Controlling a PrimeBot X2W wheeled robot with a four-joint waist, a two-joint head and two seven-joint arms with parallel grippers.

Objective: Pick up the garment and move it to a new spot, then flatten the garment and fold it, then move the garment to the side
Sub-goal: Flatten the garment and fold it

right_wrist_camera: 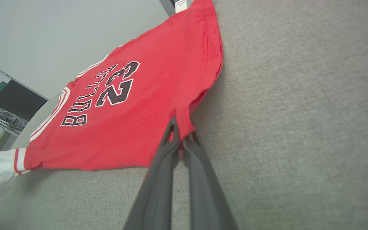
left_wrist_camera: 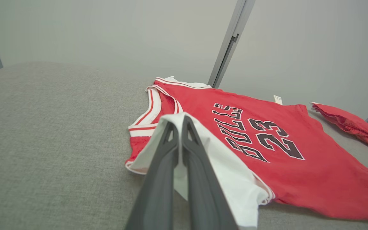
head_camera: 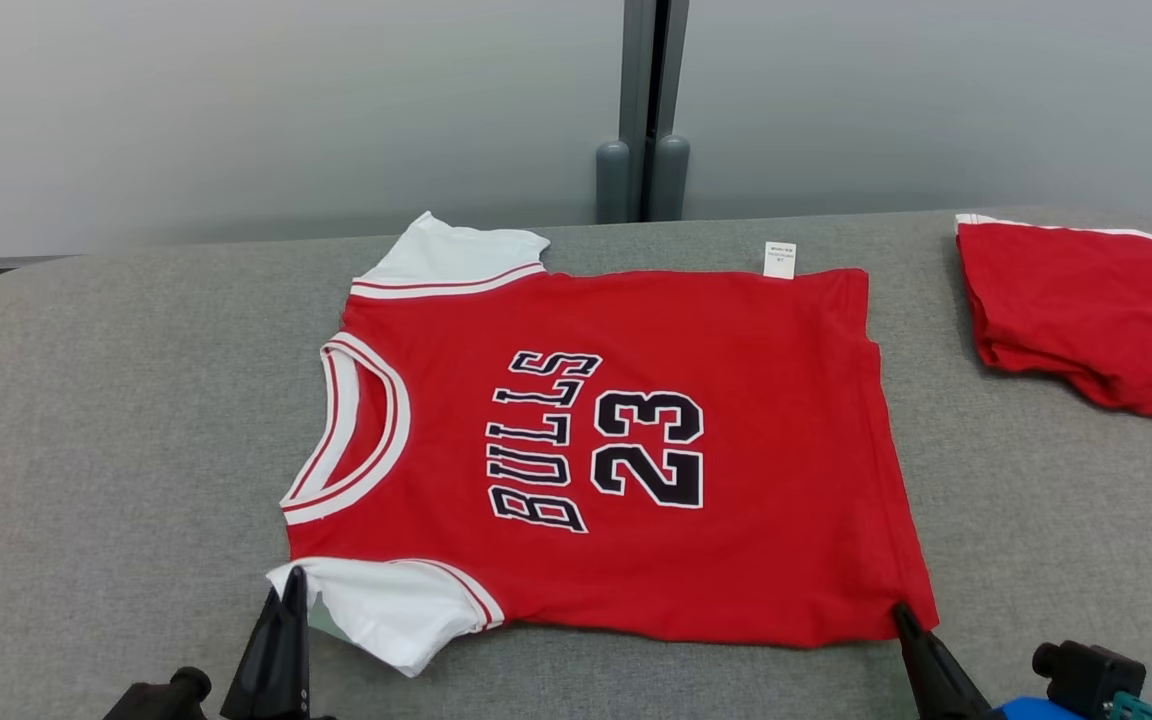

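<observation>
The garment (head_camera: 736,480) is a red jersey with white sleeves and "BULLS 23" in black, spread flat on the grey table (head_camera: 86,420), neck to the left. My left gripper (head_camera: 293,580) is shut on the near white sleeve (left_wrist_camera: 228,179), fingers (left_wrist_camera: 187,127) pinching its edge. My right gripper (head_camera: 903,610) is shut on the near hem corner (right_wrist_camera: 184,124) of the garment (right_wrist_camera: 123,127), lifting it slightly. The jersey (left_wrist_camera: 267,137) lies to the right of the left gripper (left_wrist_camera: 180,121) in the left wrist view.
A folded red cloth (head_camera: 1081,310) lies at the table's far right corner, also seen as the red cloth (left_wrist_camera: 350,124). A grey wall with a vertical post (head_camera: 646,110) stands behind the table. Bare table surface stretches left of the jersey.
</observation>
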